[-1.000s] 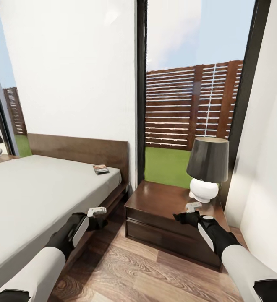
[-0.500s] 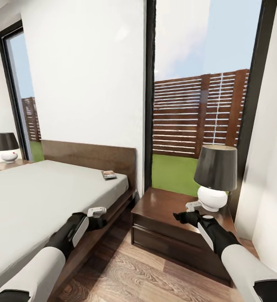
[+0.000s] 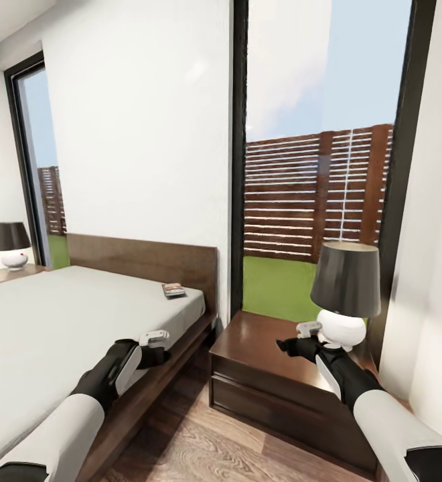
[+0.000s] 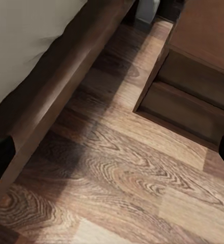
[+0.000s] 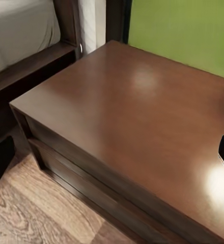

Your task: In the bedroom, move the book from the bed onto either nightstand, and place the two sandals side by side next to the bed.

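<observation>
The book lies flat on the bed, at the corner nearest the headboard and the window side; the nightstand stands just beside the bed, carrying a lamp; the left claw hangs over the bed's wooden edge, released and empty; the right claw hovers above the nightstand near the lamp base, also released, grasping nothing.

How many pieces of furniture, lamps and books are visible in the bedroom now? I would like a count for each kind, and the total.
Beds: 1, the bed.
Nightstands: 2, the near nightstand and the far nightstand.
Lamps: 2, the near lamp and the far lamp.
Books: 1, the book, lying on the bed near the headboard.
Total: 6.
</observation>
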Robot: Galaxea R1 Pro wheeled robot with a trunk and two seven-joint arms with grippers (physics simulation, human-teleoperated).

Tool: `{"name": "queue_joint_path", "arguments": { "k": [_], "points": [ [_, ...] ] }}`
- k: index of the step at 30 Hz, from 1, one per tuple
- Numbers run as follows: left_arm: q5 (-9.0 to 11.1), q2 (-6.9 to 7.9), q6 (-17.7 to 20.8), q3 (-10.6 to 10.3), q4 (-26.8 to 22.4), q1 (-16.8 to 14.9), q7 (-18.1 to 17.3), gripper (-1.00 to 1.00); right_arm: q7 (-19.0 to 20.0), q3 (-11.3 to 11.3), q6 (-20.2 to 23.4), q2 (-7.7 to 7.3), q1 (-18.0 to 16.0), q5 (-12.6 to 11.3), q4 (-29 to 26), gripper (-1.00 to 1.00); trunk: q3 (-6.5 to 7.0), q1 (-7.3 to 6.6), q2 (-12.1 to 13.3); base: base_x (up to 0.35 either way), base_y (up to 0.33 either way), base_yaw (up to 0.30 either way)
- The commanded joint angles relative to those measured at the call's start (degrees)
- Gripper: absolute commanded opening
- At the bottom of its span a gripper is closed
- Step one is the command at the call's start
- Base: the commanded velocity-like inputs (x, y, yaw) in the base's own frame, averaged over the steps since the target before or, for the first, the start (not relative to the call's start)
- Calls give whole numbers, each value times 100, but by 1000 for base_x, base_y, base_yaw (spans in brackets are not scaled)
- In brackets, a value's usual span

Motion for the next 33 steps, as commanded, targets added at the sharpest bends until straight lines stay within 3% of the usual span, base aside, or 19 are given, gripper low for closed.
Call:
{"name": "queue_joint_path", "arguments": {
  "k": [1,14,25,33],
  "points": [
    [-1,0,0,0,0,0,0,100,0,0,0,0,1,0,0,100,18,-23,42,301,0,0],
    [-1,-3,0,0,0,1,0,100,2,0,5,0,2,0,0,100,252,-308,563,326,0,6],
    [-1,-5,0,0,0,0,0,100,5,0,6,-1,0,0,0,100,436,-550,1004,328,0,124],
    [-1,0,0,0,0,0,0,100,8,0,6,-9,1,0,0,100,578,-725,1325,87,0,13]
  ]
}}
